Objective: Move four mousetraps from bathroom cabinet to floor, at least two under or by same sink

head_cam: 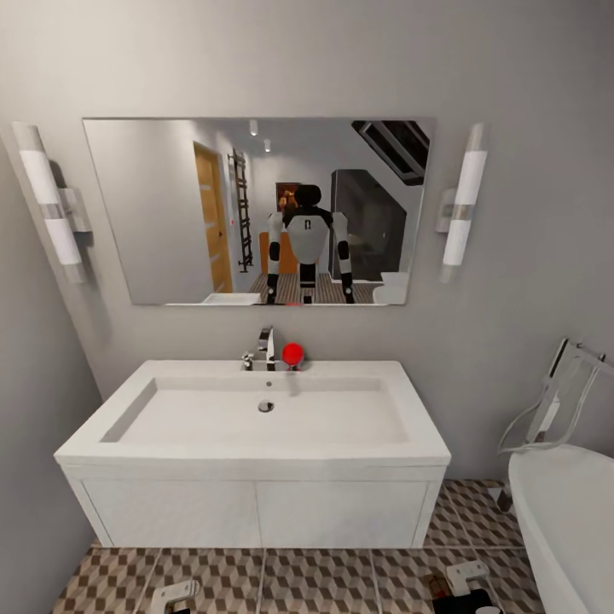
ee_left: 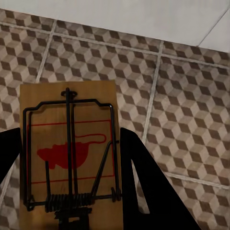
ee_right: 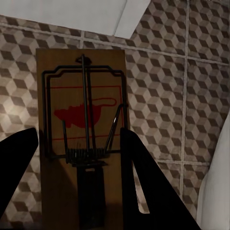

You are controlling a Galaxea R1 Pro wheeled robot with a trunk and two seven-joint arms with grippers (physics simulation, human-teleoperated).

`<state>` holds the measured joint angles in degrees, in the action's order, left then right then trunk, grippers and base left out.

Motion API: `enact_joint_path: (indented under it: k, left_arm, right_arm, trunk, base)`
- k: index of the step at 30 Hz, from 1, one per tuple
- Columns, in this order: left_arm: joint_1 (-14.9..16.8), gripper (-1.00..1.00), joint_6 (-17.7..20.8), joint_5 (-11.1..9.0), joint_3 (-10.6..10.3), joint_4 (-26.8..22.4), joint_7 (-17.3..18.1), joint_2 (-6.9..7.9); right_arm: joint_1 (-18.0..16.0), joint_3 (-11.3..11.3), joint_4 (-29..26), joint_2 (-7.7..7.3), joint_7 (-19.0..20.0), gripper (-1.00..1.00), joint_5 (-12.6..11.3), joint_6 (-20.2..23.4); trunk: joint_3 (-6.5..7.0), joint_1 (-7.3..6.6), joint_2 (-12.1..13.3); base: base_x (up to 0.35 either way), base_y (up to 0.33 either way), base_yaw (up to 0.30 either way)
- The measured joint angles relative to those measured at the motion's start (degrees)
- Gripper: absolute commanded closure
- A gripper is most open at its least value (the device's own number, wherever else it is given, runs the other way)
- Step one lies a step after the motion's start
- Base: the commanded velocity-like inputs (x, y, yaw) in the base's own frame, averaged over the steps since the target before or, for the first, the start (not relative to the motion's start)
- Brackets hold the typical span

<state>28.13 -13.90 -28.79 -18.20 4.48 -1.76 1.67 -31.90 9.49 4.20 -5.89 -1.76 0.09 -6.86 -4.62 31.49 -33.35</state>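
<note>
Each tool grips one mousetrap above the bathroom floor [head_cam: 341, 580]: left tool [ee_left: 69, 191] on left mousetrap [ee_left: 67, 143], right tool [ee_right: 79, 187] on right mousetrap [ee_right: 81, 120]. Bathroom sink [head_cam: 256, 418] at frame centre.

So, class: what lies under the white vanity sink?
Under the sink, patterned floor tiles show along its front edge. The floor further back beneath the vanity is covered by the unit; no mousetrap is seen there.

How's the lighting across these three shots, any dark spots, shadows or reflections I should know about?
Head view: bright and even, the mirror reflects the robot and room without glare. Left wrist view: the mousetrap is fairly well lit, the left tool's fingers are black silhouettes. Right wrist view: dimmer, its mousetrap shaded, tiles darkening toward one side.
</note>
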Motion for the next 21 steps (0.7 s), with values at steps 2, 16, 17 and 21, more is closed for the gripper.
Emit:
enact_joint_path:
  k: [2, 16, 17, 21]
  left_arm:
    - [0.0, 1.0, 0.0, 0.0, 0.0, 0.0, 0.0, 0.05]
    - [0.0, 1.0, 0.0, 0.0, 0.0, -0.03, 0.07, 0.03]
    - [0.0, 1.0, 0.0, 0.0, 0.0, -0.03, 0.08, 0.03]
    - [0.0, 1.0, 0.0, 0.0, 0.0, -0.01, 0.08, 0.01]
  right_arm:
    - [0.0, 0.0, 0.01, 0.0, 0.0, 1.0, 0.0, -0.02]
    - [0.0, 0.0, 0.01, 0.0, 0.0, 1.0, 0.0, -0.04]
    - [0.0, 0.0, 0.01, 0.0, 0.0, 1.0, 0.0, -0.04]
    - [0.0, 0.0, 0.01, 0.0, 0.0, 1.0, 0.0, -0.02]
  trunk:
    - [0.0, 0.0, 0.0]
    - [0.0, 0.0, 0.0]
    - [0.0, 0.0, 0.0]
    - [0.0, 0.0, 0.0]
  base:
    - [0.014, 0.0, 0.0]
    - [0.084, 0.0, 0.0]
    - [0.01, 0.0, 0.0]
    - [0.004, 0.0, 0.0]
